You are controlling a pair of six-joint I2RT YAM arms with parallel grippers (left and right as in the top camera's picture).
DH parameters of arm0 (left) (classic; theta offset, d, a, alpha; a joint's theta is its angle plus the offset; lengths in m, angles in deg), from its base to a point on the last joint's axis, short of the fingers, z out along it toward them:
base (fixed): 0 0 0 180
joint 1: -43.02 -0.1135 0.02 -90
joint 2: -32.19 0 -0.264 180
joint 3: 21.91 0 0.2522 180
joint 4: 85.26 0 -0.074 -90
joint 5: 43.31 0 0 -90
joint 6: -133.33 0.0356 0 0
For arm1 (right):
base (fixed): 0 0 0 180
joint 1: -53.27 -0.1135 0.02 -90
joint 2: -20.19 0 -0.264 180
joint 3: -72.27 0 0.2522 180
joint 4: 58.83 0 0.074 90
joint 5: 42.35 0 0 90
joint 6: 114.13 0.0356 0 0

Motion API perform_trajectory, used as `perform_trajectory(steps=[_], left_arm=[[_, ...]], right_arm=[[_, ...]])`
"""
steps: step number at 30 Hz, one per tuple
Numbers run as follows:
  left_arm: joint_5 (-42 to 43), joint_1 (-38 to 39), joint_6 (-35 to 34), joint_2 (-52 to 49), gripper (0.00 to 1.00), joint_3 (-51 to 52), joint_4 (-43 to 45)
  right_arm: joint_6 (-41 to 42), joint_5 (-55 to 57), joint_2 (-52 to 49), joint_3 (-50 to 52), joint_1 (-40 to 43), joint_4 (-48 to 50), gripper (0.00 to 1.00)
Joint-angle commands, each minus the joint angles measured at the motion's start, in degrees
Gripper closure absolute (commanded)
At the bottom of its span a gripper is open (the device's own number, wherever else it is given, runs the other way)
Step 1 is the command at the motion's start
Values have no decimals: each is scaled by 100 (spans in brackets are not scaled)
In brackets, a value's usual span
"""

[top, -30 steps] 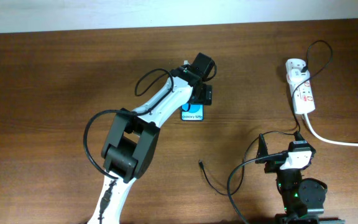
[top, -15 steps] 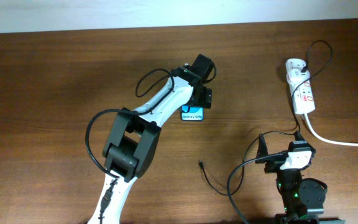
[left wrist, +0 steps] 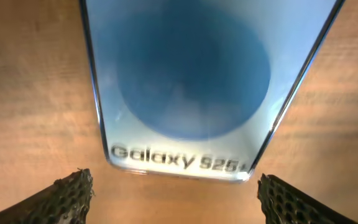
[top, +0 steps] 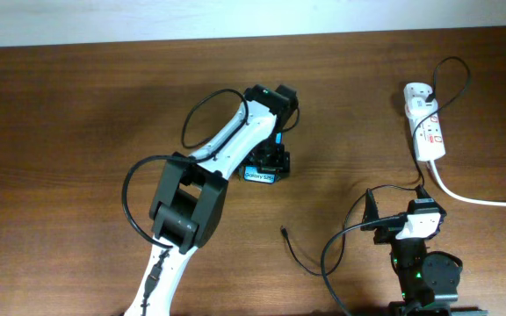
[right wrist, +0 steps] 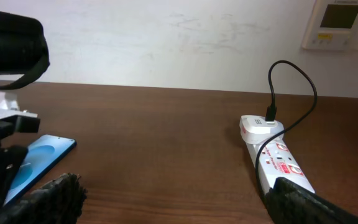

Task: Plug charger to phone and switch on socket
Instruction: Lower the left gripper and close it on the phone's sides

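1. The table (top: 77,114) carries everything; I judge neither step done.
2. My left hand (left wrist: 173,182) hangs over one end of the phone (left wrist: 185,81), fingers (left wrist: 73,193) spread wide on either side, gripping nothing.
3. My right hand (right wrist: 173,190) sits near the table's front edge, wide and empty.
4. The socket (top: 427,130) lies far right; I cannot tell its switch position.
5. The charger (top: 284,233) tip lies loose, well apart from the phone.

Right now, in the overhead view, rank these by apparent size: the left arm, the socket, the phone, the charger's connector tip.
1. left arm
2. socket
3. phone, partly hidden by the arm, so its place below the socket is unsure
4. connector tip
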Motion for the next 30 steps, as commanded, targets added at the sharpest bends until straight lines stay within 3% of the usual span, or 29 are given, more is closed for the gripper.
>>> perform_trajectory(steps=[1, 7, 13, 20, 25, 30], left_arm=[[166, 17, -44, -44, 1, -76, -291], [-612, 11, 52, -44, 1, -81, -7], [-584, 0, 619, -44, 1, -879, -7], [-782, -105, 619, -120, 1, -1056, 1950], [-758, -162, 1464, -461, 1, -1049, 1530], [-669, -179, 1370, -597, 1, -1047, 1333]], right_arm=[[42, 31, 37, 31, 11, -37, 1], [42, 31, 37, 31, 11, -35, 2], [42, 31, 37, 31, 11, -35, 2], [42, 31, 37, 31, 11, -35, 2], [42, 31, 37, 31, 11, -35, 2], [42, 31, 37, 31, 11, -35, 2]])
